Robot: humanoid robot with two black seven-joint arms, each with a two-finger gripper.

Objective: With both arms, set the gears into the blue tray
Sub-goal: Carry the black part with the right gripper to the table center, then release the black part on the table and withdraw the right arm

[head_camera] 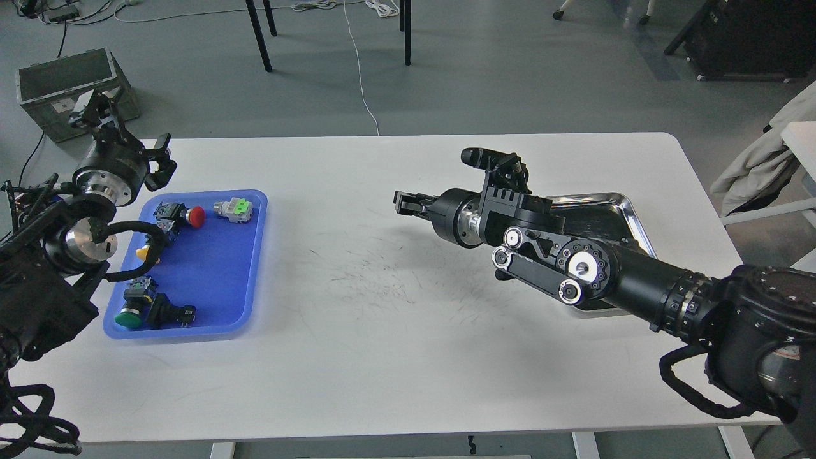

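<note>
The blue tray (213,280) lies at the table's left end and holds several push-button switches. No gears can be made out in it. My left gripper (127,137) hovers just past the tray's far left corner; it is dark and seen end-on. My right arm reaches left across the table, with my right gripper (406,201) above the bare middle, far from the blue tray. Its fingers are shut together, with nothing between them. The arm hides most of the steel tray (630,205).
In the blue tray are a red-capped switch (191,217), a grey-green one (233,208), a yellow one (146,252) and a green-capped one (130,317). A grey crate (60,83) stands on the floor at the far left. A cloth-draped chair (762,169) is at the right.
</note>
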